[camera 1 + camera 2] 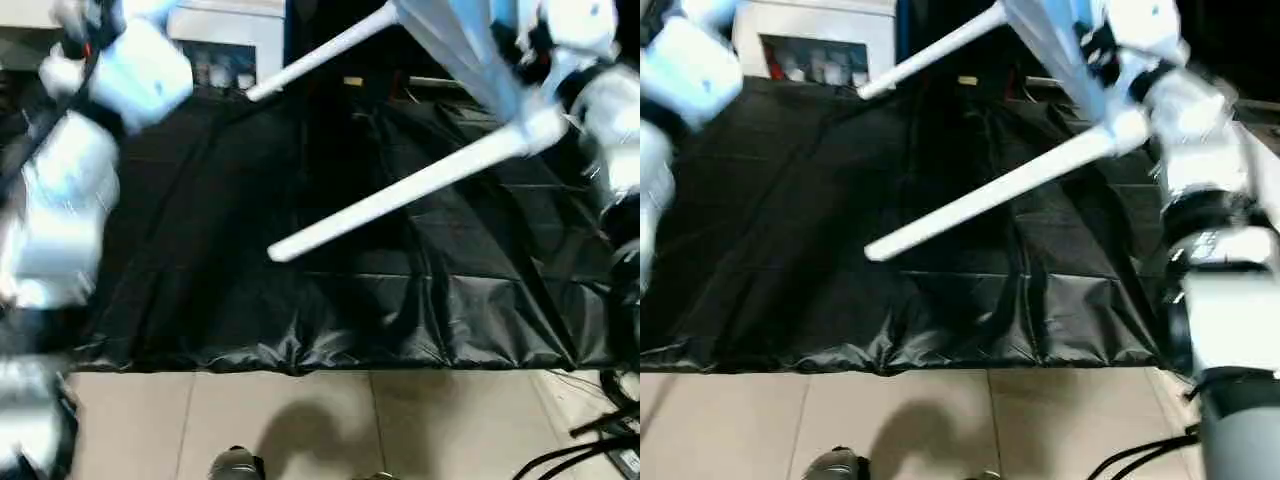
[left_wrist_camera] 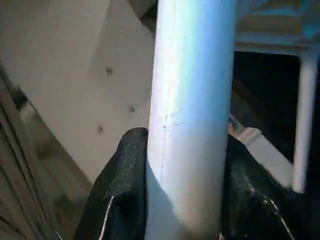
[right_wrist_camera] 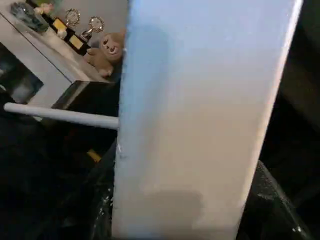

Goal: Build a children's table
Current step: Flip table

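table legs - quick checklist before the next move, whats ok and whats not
1. Left gripper on a leg: ok, black fingers sit on both sides of the white tube.
2. Right gripper on the table: ok, a broad white part stands between its fingers.
3. Legs in the table top: two legs stick out from it; whether fully seated, cannot tell.
4. Table off the black sheet: ok, lifted and tilted above it.
5. All four legs fitted: cannot tell.

Dim, bluish light; the arms smear with motion blur, and glare whitens the leg point(image 1: 400, 190).
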Robot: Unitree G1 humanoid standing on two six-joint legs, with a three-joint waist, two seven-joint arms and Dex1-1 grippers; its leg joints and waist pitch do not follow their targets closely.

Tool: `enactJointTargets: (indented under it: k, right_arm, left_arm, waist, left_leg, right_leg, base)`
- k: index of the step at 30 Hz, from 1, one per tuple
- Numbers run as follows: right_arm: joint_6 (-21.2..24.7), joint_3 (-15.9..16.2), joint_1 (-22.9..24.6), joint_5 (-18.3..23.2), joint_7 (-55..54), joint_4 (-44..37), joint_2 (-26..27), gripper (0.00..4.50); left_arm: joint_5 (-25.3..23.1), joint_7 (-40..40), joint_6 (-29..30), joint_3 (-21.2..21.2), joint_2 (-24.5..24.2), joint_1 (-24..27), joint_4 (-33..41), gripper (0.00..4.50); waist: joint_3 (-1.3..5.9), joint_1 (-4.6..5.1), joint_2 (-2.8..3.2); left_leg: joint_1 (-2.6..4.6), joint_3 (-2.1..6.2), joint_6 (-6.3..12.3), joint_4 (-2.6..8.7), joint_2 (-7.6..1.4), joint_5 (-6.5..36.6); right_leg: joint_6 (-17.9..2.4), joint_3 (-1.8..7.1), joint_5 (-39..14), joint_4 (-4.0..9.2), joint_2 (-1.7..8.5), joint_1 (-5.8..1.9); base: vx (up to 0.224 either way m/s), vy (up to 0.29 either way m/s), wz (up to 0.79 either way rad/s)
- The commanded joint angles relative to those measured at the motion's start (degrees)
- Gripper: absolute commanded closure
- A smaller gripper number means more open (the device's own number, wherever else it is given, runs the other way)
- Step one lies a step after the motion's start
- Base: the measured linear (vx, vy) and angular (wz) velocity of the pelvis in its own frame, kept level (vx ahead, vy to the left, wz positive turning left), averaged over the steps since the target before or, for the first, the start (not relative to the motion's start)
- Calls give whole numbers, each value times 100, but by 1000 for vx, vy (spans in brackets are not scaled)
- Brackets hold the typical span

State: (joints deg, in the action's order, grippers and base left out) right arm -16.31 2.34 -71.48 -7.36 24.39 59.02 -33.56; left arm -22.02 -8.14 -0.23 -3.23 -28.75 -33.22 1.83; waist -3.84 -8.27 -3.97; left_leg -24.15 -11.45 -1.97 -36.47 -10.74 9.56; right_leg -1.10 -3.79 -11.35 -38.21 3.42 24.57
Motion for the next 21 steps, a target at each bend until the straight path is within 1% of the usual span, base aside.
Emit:
enactJointTargets:
  k: [1, 2, 3, 4, 5, 6, 7, 8, 9, 10, 11, 12, 13, 14, 15, 16, 17, 18, 19, 21]
  right_arm:
    - [-467, 321, -439, -185, 237, -184, 148, 277]
    - [-489, 318, -551, -185, 247, -137, 159, 277]
    - [-512, 309, -676, -186, 239, -87, 180, 277]
    - [-512, 309, -676, -186, 239, -87, 180, 277]
    - [-524, 300, -753, -184, 235, -55, 196, 277]
    - [-537, 285, -835, -155, 279, -26, 227, 277]
    - [-568, 280, -938, -143, 354, 32, 281, 277]
    - [-627, 297, -1039, -131, 502, 90, 355, 277]
    - [-629, 298, -1041, -132, 503, 93, 356, 226]
    - [-664, 312, -1069, -156, 522, 133, 383, 214]
    - [-688, 322, -1081, -177, 524, 162, 401, 214]
    - [-739, 348, -1082, -216, 543, 203, 441, 207]
    - [-762, 360, -1080, -232, 553, 219, 459, 178]
    - [-801, 354, -1069, -217, 576, 243, 492, 178]
    - [-803, 354, -1068, -216, 577, 244, 493, 166]
    - [-835, 350, -1062, -222, 586, 252, 497, 166]
    - [-854, 344, -1062, -222, 611, 258, 497, 159]
    - [-900, 346, -1067, -245, 624, 272, 490, 146]
    - [-925, 351, -1070, -262, 623, 277, 483, 134]
    - [-936, 346, -1069, -261, 641, 278, 478, 119]
  left_arm:
    - [515, -164, 106, 542, 520, 408, -191, 291]
    - [538, -106, 141, 513, 598, 523, -248, 293]
    - [577, -59, 190, 461, 709, 662, -267, 294]
    - [577, -59, 190, 461, 709, 662, -267, 297]
    - [590, -41, 225, 434, 777, 751, -263, 299]
    - [548, -38, 258, 458, 808, 855, -231, 300]
    - [515, -37, 324, 474, 848, 963, -156, 301]
    - [456, -36, 397, 502, 875, 1062, -58, 301]
    - [455, -36, 398, 501, 876, 1062, -56, 302]
    - [437, -43, 430, 485, 897, 1076, -23, 302]
    - [418, -46, 448, 470, 907, 1076, -5, 302]
    - [389, -50, 442, 456, 876, 1043, -15, 302]
    - [376, -53, 437, 450, 860, 1029, -18, 302]
    - [357, -57, 409, 434, 799, 997, -30, 302]
    - [356, -58, 408, 433, 796, 996, -30, 302]
    - [343, -70, 395, 423, 746, 995, -20, 302]
    - [340, -74, 388, 413, 722, 1000, -17, 302]
    - [347, -78, 385, 399, 697, 1003, -21, 302]
    - [352, -82, 387, 393, 687, 1005, -21, 302]
    - [348, -87, 392, 389, 672, 1011, -11, 302]
  waist:
    - [386, 75, -39]
    - [381, 84, -76]
    - [385, 87, -75]
    - [383, 95, -55]
    - [377, 97, -40]
    - [381, 119, -64]
    - [386, 122, -74]
    - [393, 139, -83]
    - [382, 146, -94]
    - [376, 148, -108]
    - [378, 156, -140]
    - [377, 151, -147]
    - [377, 145, -141]
    - [383, 137, -124]
    - [379, 136, -123]
    - [385, 132, -127]
    - [381, 145, -138]
    - [383, 134, -135]
    - [380, 133, -142]
    - [386, 135, -131]
  left_leg:
    - [233, 131, -124, 356, -258, 1622]
    - [241, 150, -163, 369, -266, 1830]
    - [245, 161, -170, 371, -269, 1868]
    - [238, 173, -191, 377, -271, 1905]
    - [244, 181, -211, 391, -272, 2021]
    - [252, 196, -240, 402, -282, 2141]
    - [249, 206, -259, 417, -287, 2175]
    - [265, 220, -312, 424, -304, 2294]
    - [285, 224, -346, 435, -305, 2444]
    - [305, 218, -359, 437, -302, 2535]
    - [336, 215, -365, 426, -293, 2689]
    - [318, 234, -375, 441, -295, 2717]
    - [320, 235, -382, 445, -302, 2724]
    - [330, 242, -419, 449, -303, 2730]
    - [319, 248, -454, 465, -306, 2750]
    - [322, 248, -468, 466, -308, 2764]
    - [301, 253, -484, 474, -305, 2785]
    - [324, 253, -496, 471, -308, 2834]
    - [322, 250, -496, 470, -303, 2839]
    - [315, 257, -516, 481, -306, 2810]
  right_leg:
    - [-890, 287, -1618, 527, 446, -180]
    - [-783, 279, -1954, 557, 461, -176]
    - [-745, 281, -2007, 560, 466, -168]
    - [-725, 277, -2045, 553, 468, -167]
    - [-648, 278, -2134, 583, 463, -143]
    - [-607, 274, -2148, 579, 459, -133]
    - [-585, 270, -2135, 588, 458, -138]
    - [-589, 265, -2042, 571, 454, -125]
    - [-574, 257, -2031, 586, 436, -102]
    - [-569, 258, -2048, 597, 429, -82]
    - [-583, 261, -2089, 606, 436, -67]
    - [-570, 258, -2106, 606, 445, -82]
    - [-570, 261, -2094, 604, 453, -75]
    - [-586, 261, -2002, 592, 444, -72]
    - [-593, 265, -1914, 583, 447, -79]
    - [-596, 266, -1869, 580, 453, -81]
    - [-600, 266, -1817, 568, 455, -94]
    - [-604, 266, -1820, 569, 456, -81]
    - [-613, 270, -1789, 567, 451, -85]
    - [-617, 271, -1694, 561, 449, -101]
  base:
    - [0, 0, 0]
    - [0, 0, 0]
    - [0, 0, 0]
    - [0, 0, 0]
    - [0, 0, 0]
    - [0, 0, 0]
    - [0, 0, 0]
    - [0, 0, 0]
    - [0, 0, 0]
    - [0, 0, 0]
    - [0, 0, 0]
    - [0, 0, 0]
    - [0, 0, 0]
    - [0, 0, 0]
    - [0, 0, 0]
    - [0, 0, 0]
    - [0, 0, 0]
    - [0, 0, 0]
    - [0, 0, 0]
    - [0, 0, 0]
